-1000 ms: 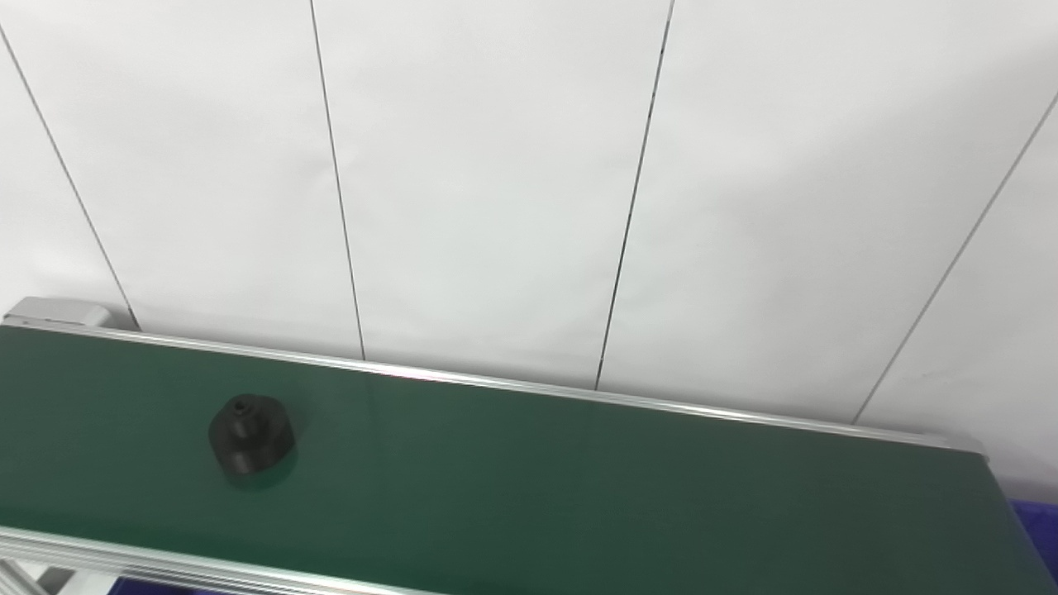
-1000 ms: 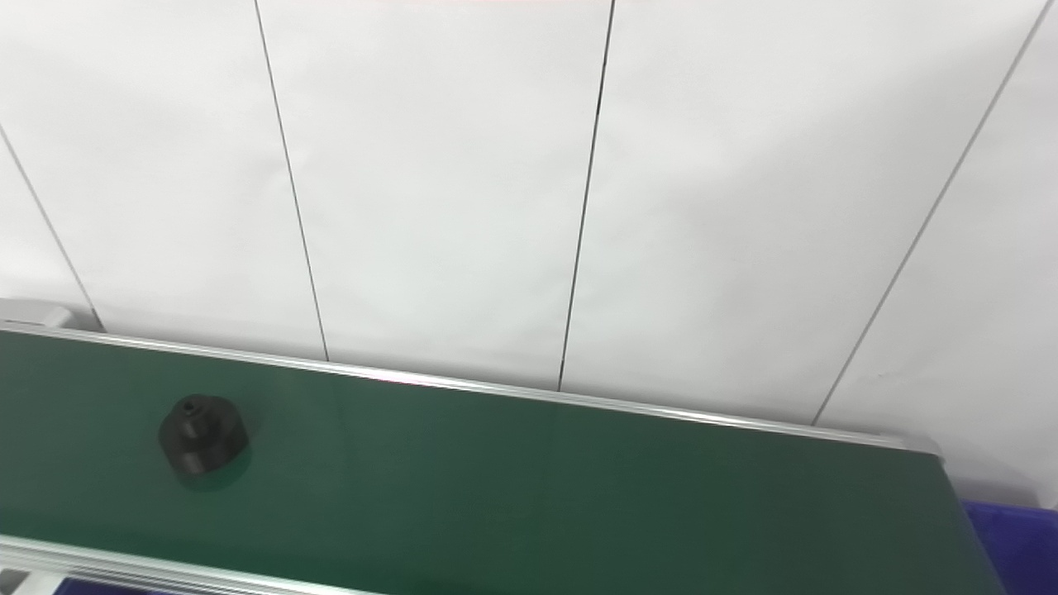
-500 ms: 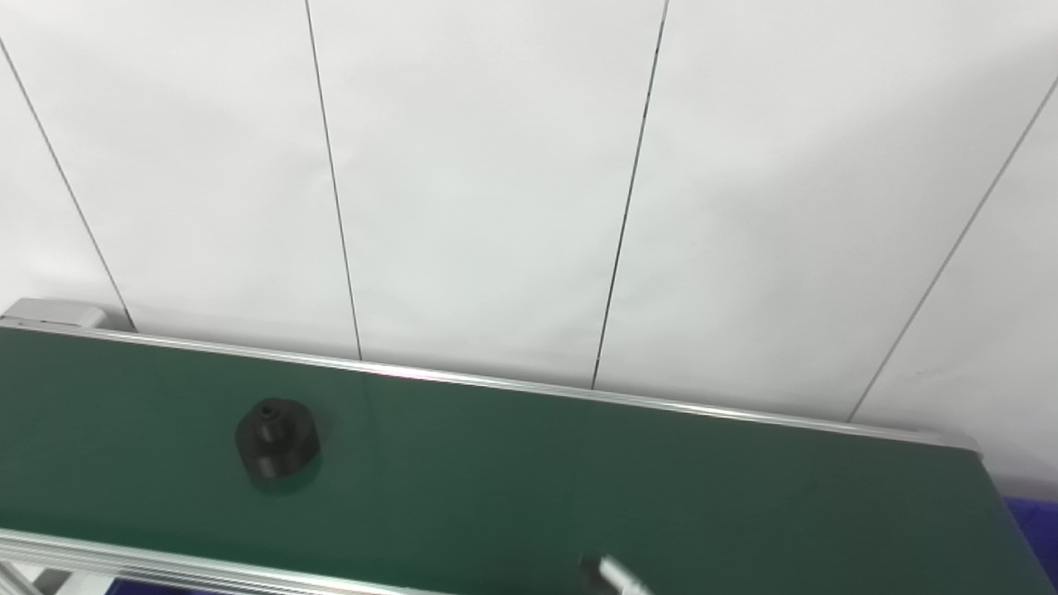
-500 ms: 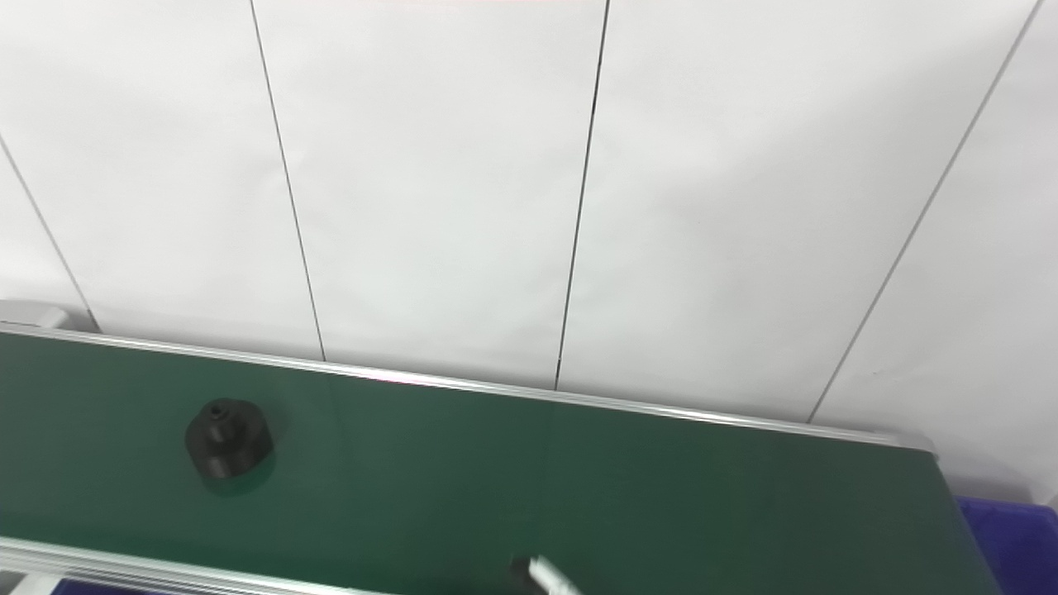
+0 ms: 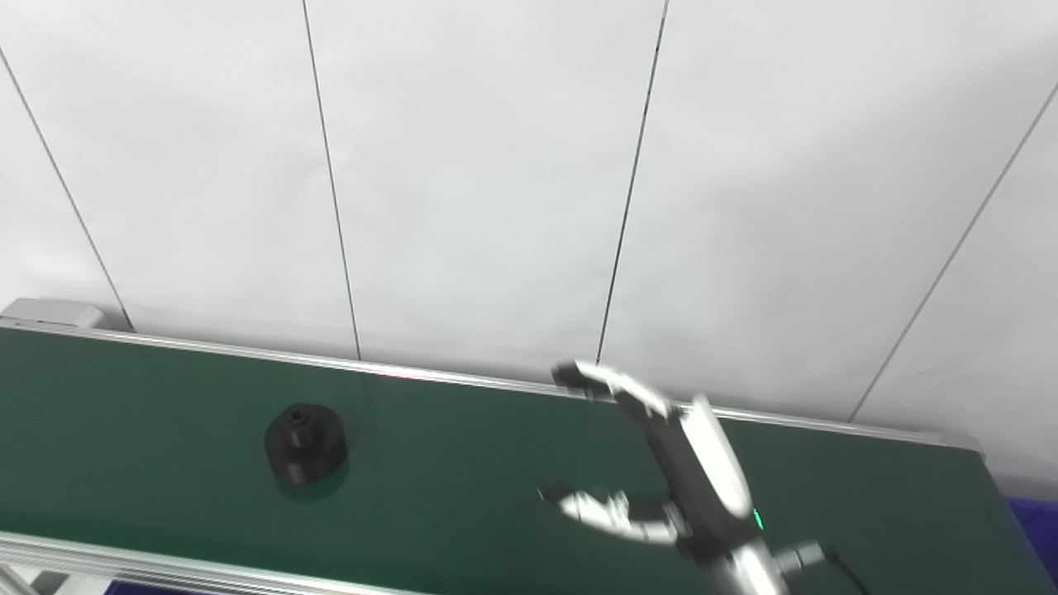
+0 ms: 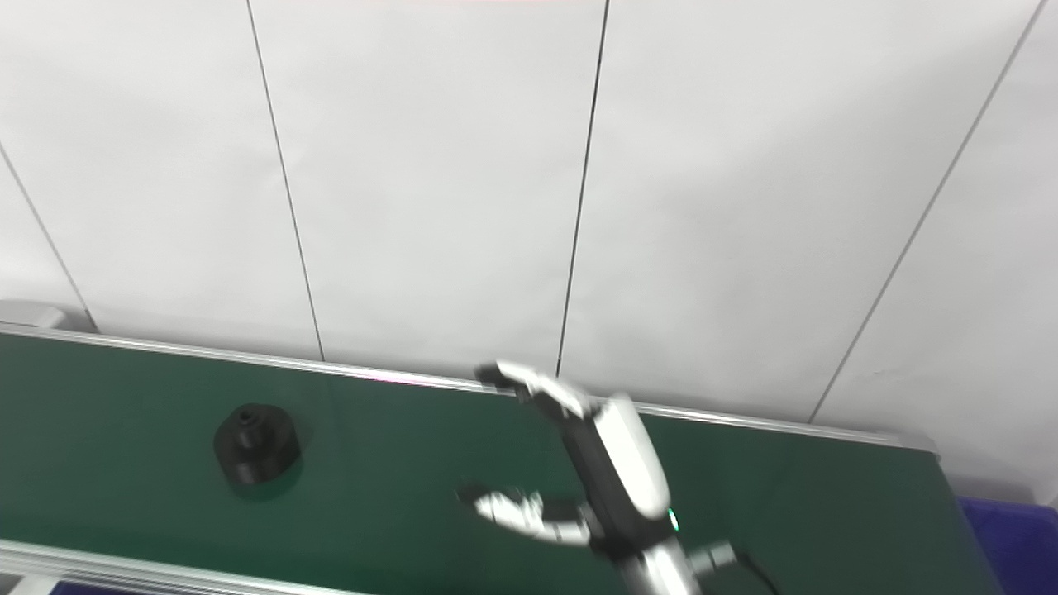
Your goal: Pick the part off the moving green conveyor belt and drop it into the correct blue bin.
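Right robot hand [image 5: 661, 463] hangs over the green belt [image 5: 463, 463], fingers [image 5: 607, 382] and thumb spread apart, holding nothing. Black part [image 5: 305, 443] sits well apart to its left.

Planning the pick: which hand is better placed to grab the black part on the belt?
Right. The right hand is open above the belt, fingers apart and facing the part, which sits apart to its left. The left hand is out of view.

Green conveyor belt [image 5: 463, 463] — black part [image 5: 305, 443] resting upright.
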